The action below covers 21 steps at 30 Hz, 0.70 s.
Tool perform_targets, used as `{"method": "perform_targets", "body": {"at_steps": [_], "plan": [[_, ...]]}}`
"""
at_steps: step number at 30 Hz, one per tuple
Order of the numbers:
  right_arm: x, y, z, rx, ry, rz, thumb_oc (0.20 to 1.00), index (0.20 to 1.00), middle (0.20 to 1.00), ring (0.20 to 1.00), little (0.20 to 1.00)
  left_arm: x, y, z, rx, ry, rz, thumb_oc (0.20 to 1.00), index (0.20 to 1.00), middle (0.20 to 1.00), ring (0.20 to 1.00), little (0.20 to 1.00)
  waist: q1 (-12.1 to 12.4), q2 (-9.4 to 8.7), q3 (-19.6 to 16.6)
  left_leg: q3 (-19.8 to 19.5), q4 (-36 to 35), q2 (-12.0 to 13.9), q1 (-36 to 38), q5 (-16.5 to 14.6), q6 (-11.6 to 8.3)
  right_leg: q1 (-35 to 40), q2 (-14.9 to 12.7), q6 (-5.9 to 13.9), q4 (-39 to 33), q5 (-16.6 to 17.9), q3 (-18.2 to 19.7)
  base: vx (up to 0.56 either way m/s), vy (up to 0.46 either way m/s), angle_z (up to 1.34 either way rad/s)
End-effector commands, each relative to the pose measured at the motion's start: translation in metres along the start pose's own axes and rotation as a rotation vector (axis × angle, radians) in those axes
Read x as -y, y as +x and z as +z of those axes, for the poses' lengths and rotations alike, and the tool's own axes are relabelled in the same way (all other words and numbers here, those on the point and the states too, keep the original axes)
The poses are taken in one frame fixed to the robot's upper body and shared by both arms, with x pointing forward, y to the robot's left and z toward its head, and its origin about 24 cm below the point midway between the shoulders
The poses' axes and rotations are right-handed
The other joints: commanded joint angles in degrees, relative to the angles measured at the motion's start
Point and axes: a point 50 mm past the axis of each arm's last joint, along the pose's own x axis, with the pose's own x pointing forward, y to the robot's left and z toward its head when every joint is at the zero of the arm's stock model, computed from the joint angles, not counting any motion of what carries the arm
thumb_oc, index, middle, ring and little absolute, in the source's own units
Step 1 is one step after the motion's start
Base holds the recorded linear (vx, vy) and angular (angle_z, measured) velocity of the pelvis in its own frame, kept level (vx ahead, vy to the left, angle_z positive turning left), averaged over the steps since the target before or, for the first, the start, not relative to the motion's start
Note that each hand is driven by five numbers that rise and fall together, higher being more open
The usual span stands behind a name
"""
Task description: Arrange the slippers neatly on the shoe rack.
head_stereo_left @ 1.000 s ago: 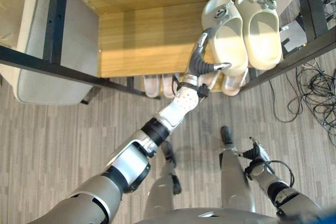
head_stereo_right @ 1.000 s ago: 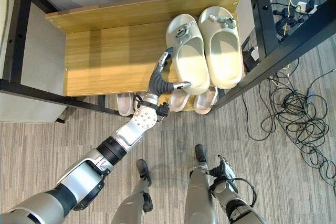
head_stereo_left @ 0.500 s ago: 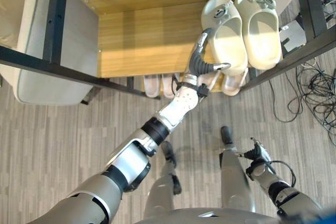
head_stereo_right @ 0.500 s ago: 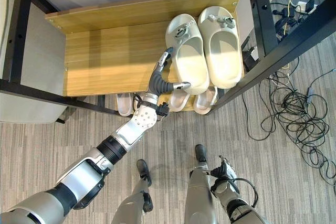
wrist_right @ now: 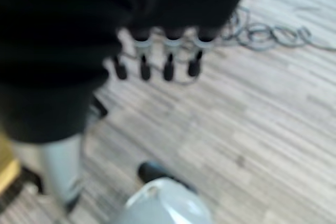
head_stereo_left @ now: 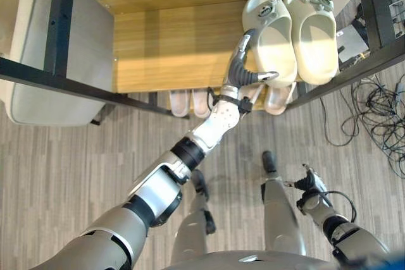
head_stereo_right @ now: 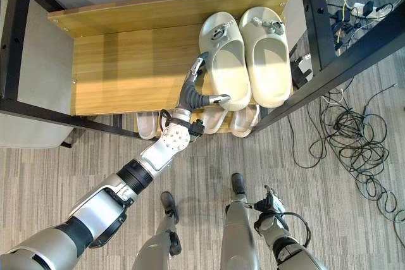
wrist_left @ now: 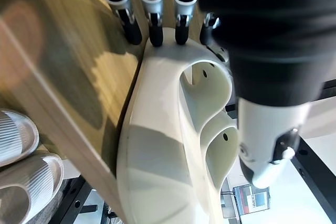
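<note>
Grey wood-grain flooring [head_stereo_right: 76, 175] runs under the black-framed wooden shoe rack [head_stereo_right: 126, 61] before us. On its top shelf we see a pair of cream slippers side by side at the right end: the left slipper [head_stereo_right: 226, 61] and the right slipper [head_stereo_right: 269, 55], touching along their sides. Our left hand [head_stereo_right: 192, 93] rests at the left slipper, straight fingers [wrist_left: 152, 22] along its outer side and the thumb [head_stereo_left: 266, 76] at its heel, spread wide rather than clasped. Below, pale striped slippers [head_stereo_left: 190, 102] peek out from the lower shelf. Our right hand [head_stereo_right: 269, 205] hangs beside our right leg, fingers relaxed. Tangled cables [head_stereo_right: 354, 150] lie at the right.
</note>
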Motion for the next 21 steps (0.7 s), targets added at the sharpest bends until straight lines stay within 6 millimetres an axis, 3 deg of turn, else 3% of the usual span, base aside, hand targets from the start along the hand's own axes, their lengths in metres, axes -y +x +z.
{"method": "perform_targets", "body": {"at_steps": [1,9,14,17,21], "plan": [[0.015,0.006,-0.006,-0.003,-0.067,-0.031,1.000,1.000,1.000,1.000,1.000,0.055,0.028,0.071,0.242,0.004,-0.208,1.000,1.000,1.000,1.000,1.000,-1.4,1.49,1.7,0.3,0.3,2.5,2.3,-2.5,-4.81,4.8,1.2,1.02,-14.8,9.4,-2.5,0.00,0.000,0.00],[0.014,0.004,-0.011,-0.015,-0.055,-0.031,1.000,1.000,1.000,1.000,1.000,0.050,0.025,0.066,0.239,0.013,-0.204,1.000,1.000,1.000,1.000,1.000,-1.2,1.56,1.7,-0.1,0.3,2.4,2.7,-2.7,-4.81,5.4,1.1,0.85,-14.6,9.1,-3.1,0.00,0.000,0.00],[0.011,0.002,-0.015,-0.031,-0.036,-0.017,1.000,1.000,1.000,1.000,1.000,0.032,0.029,0.057,0.237,0.092,-0.164,1.000,1.000,1.000,1.000,1.000,-0.8,1.50,1.0,-0.6,0.3,2.1,3.1,-2.8,-4.81,6.2,1.1,0.75,-14.4,8.9,-3.5,0.00,0.000,0.00],[0.010,0.001,-0.017,-0.037,-0.032,-0.013,1.000,1.000,1.000,1.000,1.000,0.025,0.031,0.060,0.277,0.158,-0.161,1.000,1.000,1.000,1.000,1.000,-0.5,1.64,0.8,-0.7,0.3,2.0,3.1,-2.9,-4.80,6.4,1.0,0.78,-14.4,8.9,-3.7,0.00,0.000,0.00],[0.006,-0.001,-0.018,-0.045,-0.024,0.005,1.000,1.000,1.000,1.000,1.000,0.010,0.037,0.084,0.390,0.178,-0.126,1.000,1.000,1.000,1.000,1.000,0.1,1.83,0.7,-1.1,0.3,1.6,3.1,-2.9,-4.73,6.9,0.7,0.92,-14.5,8.9,-4.0,0.00,0.000,0.00]]}}
